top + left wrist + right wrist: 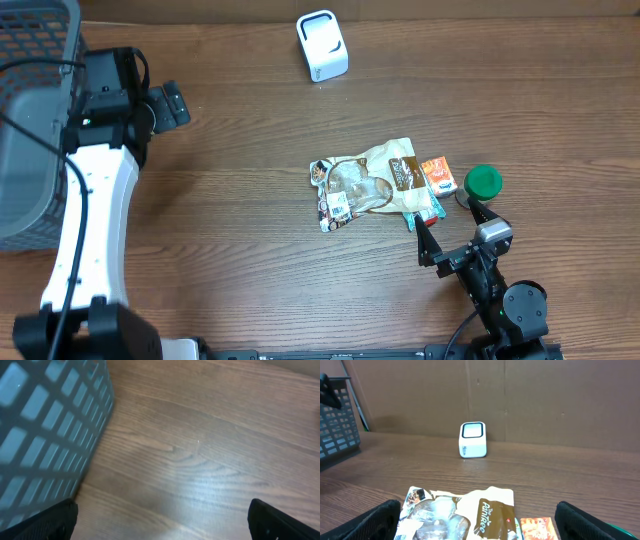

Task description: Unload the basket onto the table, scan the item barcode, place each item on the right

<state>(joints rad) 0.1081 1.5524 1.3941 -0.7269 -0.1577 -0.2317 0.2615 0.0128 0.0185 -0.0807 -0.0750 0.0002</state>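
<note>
Overhead, the snack pouch lies flat toward the near edge of the worktop, right of its middle; a small orange box touches its right side, and a green round thing sits just beside that box. The white scanner stands by the far edge with its dark window turned toward the near edge, well apart from the pile; that probably leaves room to bring an item up to the window.

The right fingers hover at the near side of the pile, spread as wide as they go and holding nothing; pointed at the pouch and box, they look set for a first pick. Right wrist view shows the same: pouch in front, scanner straight beyond it, so one lift and a push forward should serve.

The left fingers are also fully spread and empty, moving beside the grey basket at the worktop's left edge; likely kept clear of the right arm's path. Which item is meant, and where its barcode is printed, I cannot tell; nothing has been lifted yet.
</note>
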